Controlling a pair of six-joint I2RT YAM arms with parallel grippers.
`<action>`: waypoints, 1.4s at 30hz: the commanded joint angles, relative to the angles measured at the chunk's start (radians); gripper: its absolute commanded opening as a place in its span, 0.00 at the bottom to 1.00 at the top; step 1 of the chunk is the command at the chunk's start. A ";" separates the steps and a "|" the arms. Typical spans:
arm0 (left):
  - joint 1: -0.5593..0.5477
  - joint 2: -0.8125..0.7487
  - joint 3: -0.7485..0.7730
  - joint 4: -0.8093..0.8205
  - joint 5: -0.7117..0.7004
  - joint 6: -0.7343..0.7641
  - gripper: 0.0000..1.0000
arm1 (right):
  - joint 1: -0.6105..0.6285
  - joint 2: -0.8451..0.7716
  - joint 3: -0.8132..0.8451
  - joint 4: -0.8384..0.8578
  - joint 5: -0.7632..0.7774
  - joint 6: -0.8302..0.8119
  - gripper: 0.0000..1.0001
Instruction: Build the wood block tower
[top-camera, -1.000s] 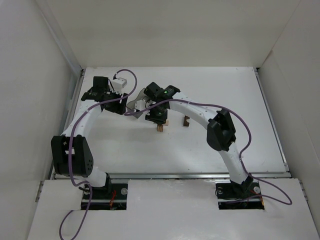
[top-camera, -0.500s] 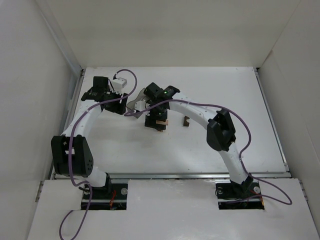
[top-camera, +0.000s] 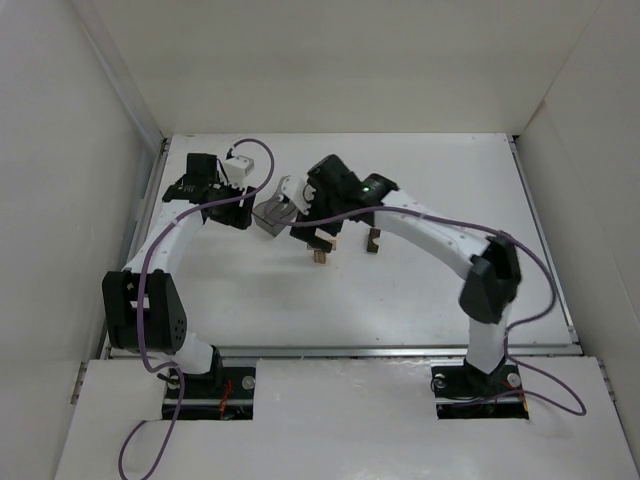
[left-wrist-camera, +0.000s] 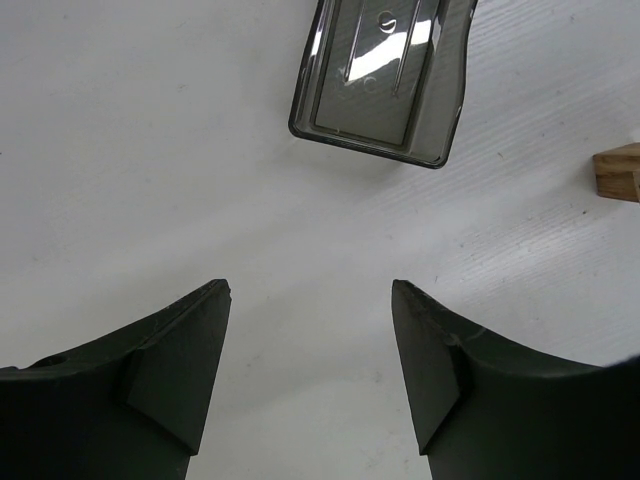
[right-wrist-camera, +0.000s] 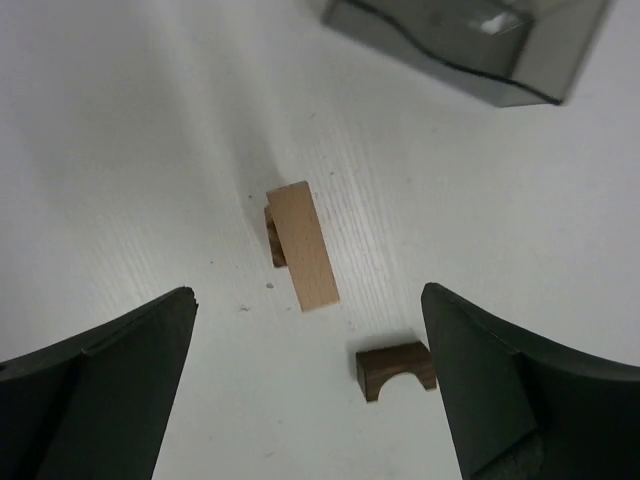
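The wood block tower is a light tan block (right-wrist-camera: 303, 247) lying across a small dark brown block (right-wrist-camera: 271, 236) on the white table; from above it shows as one small stack (top-camera: 320, 256). A dark brown arch block (right-wrist-camera: 396, 370) lies apart, to its right (top-camera: 374, 240). My right gripper (right-wrist-camera: 306, 292) hovers above the stack (top-camera: 322, 238), open, with nothing between its fingers. My left gripper (left-wrist-camera: 310, 285) is also open and empty, left of the bin (top-camera: 232, 213). One end of the tan block (left-wrist-camera: 617, 172) shows at the right edge of the left wrist view.
A translucent grey plastic bin (top-camera: 275, 215) (right-wrist-camera: 470, 40) lies just left of the stack, between the two grippers (left-wrist-camera: 385, 80). White walls enclose the table on the left, back and right.
My right gripper has opened and let go of the tan block, which now rests on the dark brown block. The right arm has lifted and its elbow has swung right. The left arm is still.
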 joint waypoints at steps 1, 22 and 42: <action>0.004 -0.009 -0.009 0.013 0.021 -0.011 0.62 | -0.046 -0.304 -0.258 0.434 0.067 0.277 1.00; -0.038 0.029 0.169 -0.027 0.019 0.000 0.62 | -0.234 -0.328 -0.611 0.249 0.731 1.267 0.58; -0.038 0.029 0.141 -0.027 0.019 0.000 0.62 | -0.179 -0.191 -0.553 0.433 0.574 1.118 0.55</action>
